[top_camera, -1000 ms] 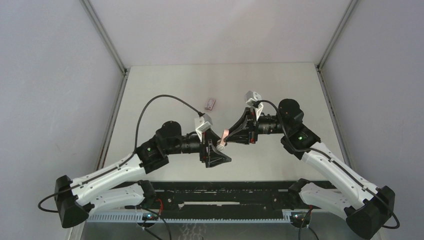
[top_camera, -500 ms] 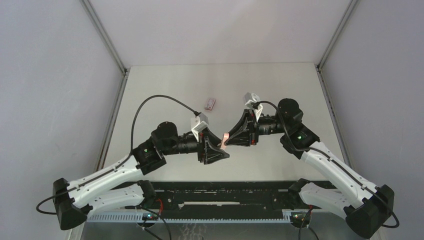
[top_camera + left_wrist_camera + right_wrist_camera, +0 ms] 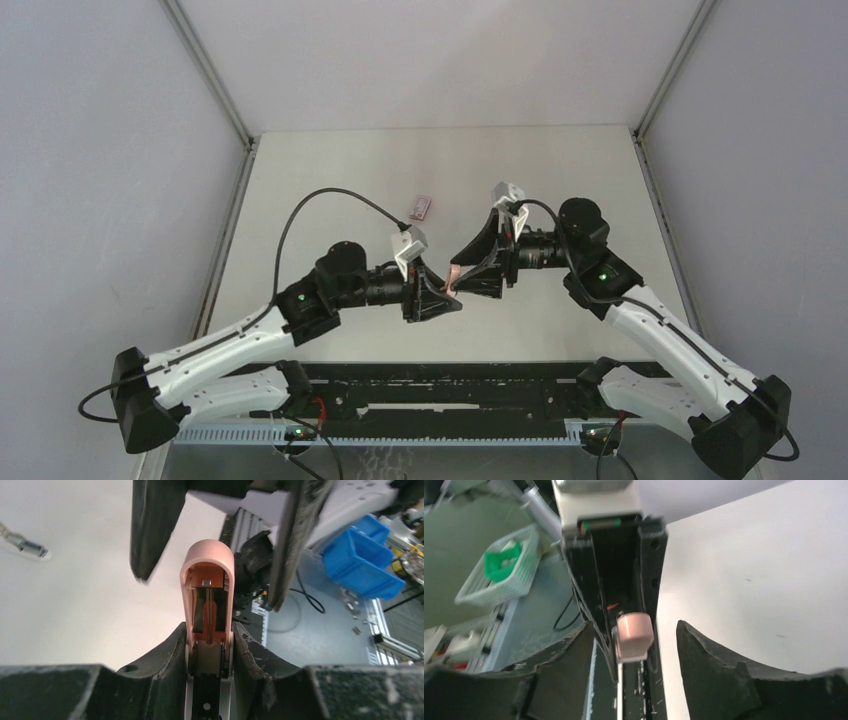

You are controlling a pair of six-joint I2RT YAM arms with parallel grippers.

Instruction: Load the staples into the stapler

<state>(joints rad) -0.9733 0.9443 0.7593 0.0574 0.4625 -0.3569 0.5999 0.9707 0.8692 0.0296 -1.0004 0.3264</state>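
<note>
While our left gripper (image 3: 209,645) pinches the pink stapler (image 3: 207,580) tight at mid-frame, spring and orange insides showing under its rounded cap, the right gripper (image 3: 635,630) sits spread wide around its tip. The pink staples box (image 3: 421,207) lies further up the table.

Tally: pink stapler (image 3: 207,580), one. Small pink carton (image 3: 421,207), one. Arms, two: left arm (image 3: 230,345), right arm (image 3: 660,330). Grippers, two: left gripper (image 3: 209,635), right gripper (image 3: 635,630).

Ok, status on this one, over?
Left gripper shut on pink stapler, lid open. Right gripper open around it. Staple carton on table, apart. Nothing blocking.
</note>
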